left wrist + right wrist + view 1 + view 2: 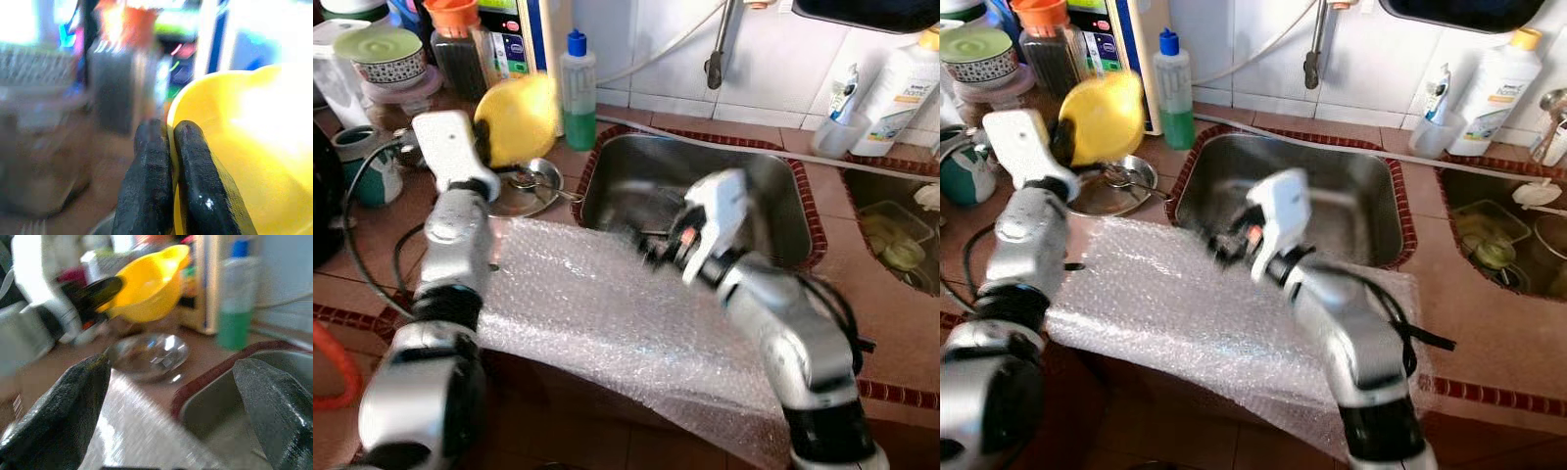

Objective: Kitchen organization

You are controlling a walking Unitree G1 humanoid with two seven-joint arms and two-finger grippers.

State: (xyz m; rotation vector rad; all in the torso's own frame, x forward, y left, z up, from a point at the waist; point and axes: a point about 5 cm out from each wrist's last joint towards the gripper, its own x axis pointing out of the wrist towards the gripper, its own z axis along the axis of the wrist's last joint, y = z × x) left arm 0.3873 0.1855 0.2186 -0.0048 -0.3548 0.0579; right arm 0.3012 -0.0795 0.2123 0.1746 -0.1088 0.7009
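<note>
My left gripper [483,143] is raised over the counter left of the sink and is shut on the rim of a yellow plastic bowl [519,117]. In the left wrist view, both black fingers [151,161] pinch that yellow rim [234,147]. Beneath the bowl, a shiny steel dish [527,188] with a spoon in it rests on the counter. My right gripper [652,249] hovers open over a sheet of bubble wrap [578,313], at the left edge of the steel sink [617,181]. Its fingers [73,401] stand wide apart with nothing between them.
Against the tiled wall stand a green bottle with a blue cap [578,93], a dark jar with an orange lid [458,49] and a green-lidded bowl [382,54]. A teal mug [364,168] sits far left. On the right are a white bottle [901,93] and a second basin [899,240].
</note>
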